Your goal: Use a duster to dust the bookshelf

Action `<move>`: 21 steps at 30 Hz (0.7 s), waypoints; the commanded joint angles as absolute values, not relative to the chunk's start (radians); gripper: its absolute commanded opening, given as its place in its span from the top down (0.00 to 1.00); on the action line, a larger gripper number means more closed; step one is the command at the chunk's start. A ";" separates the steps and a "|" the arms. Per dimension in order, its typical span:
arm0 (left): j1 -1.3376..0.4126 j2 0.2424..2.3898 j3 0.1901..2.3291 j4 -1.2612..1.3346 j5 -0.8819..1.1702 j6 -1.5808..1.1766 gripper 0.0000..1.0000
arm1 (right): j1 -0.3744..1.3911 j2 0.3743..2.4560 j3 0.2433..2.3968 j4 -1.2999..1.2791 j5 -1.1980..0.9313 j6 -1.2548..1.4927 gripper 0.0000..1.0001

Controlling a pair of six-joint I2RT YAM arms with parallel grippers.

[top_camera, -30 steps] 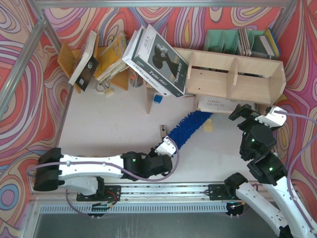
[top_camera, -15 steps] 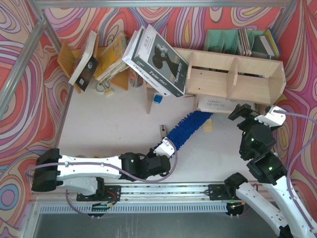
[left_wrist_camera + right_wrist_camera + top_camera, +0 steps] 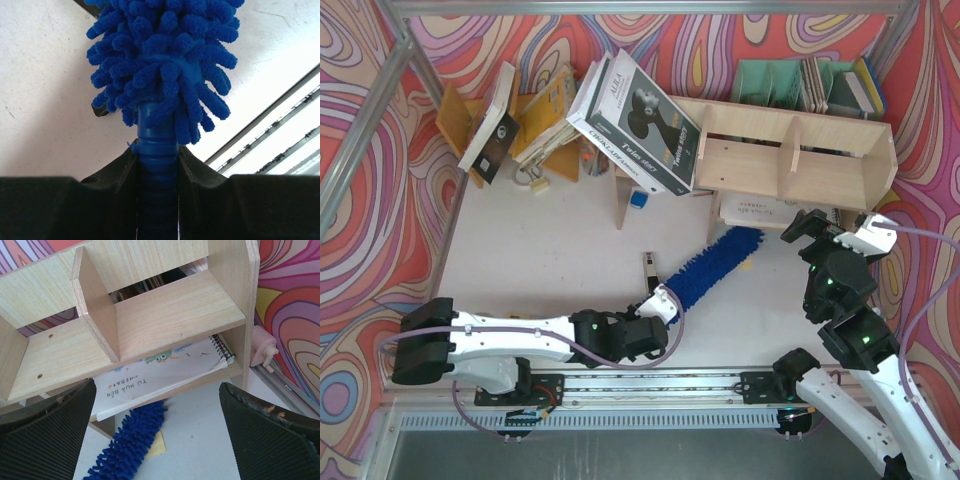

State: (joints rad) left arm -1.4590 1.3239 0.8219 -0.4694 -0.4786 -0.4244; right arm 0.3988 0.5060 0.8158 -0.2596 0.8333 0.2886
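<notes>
While the left pincer (image 3: 663, 300) is kept clamped on the slim handle of the duster (image 3: 715, 265), the fluffy head has been swung slightly rightward. Its far tip now lies ahead and to the right of that pincer, just before the lowest opening of the bookshelf (image 3: 790, 160) and near the notebook (image 3: 755, 210). No shelf is seen to be touched, so dusting is judged about to begin. The right pincer (image 3: 812, 225) is held wide open and empty, just right of the tip.
</notes>
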 commanded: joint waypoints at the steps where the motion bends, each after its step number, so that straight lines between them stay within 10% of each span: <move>1: -1.474 1.266 0.863 -0.433 -0.456 -0.370 1.00 | 0.395 0.507 0.818 -0.259 0.840 0.288 0.01; 21: -1.627 1.003 0.944 -0.680 -0.579 -0.386 1.00 | 0.396 0.562 0.904 -0.297 0.806 0.321 0.01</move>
State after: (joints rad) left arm -1.6070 1.0855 0.9226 -0.5850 -0.4999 -0.3294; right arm 0.3988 0.5430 0.8688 -0.2852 0.8101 0.3145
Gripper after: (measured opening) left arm 0.343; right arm 0.987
